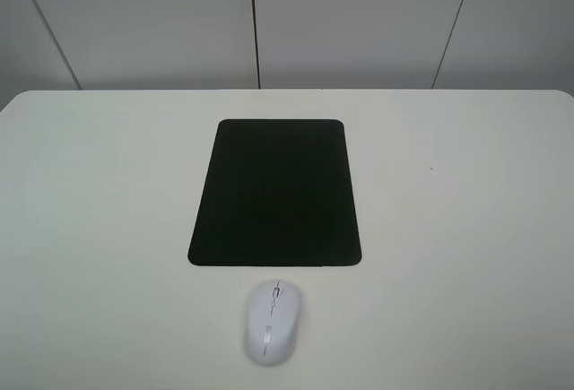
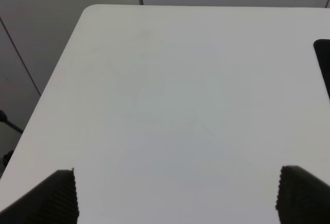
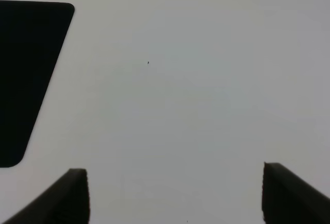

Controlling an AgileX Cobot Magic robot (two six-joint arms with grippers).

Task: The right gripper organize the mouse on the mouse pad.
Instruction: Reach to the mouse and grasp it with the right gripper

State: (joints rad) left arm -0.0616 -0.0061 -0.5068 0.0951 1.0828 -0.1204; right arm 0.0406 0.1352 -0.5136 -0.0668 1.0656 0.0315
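The white mouse [image 1: 271, 322] lies on the white table just in front of the near edge of the black mouse pad [image 1: 276, 193], off the pad and with its scroll wheel toward it. Neither arm shows in the exterior high view. In the right wrist view my right gripper [image 3: 175, 195] is open and empty over bare table, with the mouse pad [image 3: 28, 74] off to one side. In the left wrist view my left gripper [image 2: 175, 198] is open and empty, and only a sliver of the mouse pad [image 2: 324, 62] shows at the edge. The mouse is out of both wrist views.
The white table [image 1: 466, 229] has rounded far corners and stands before a grey panelled wall [image 1: 359, 22]. A tiny dark speck [image 1: 431, 170] marks the table right of the pad. The table's left edge [image 2: 49, 95] shows in the left wrist view.
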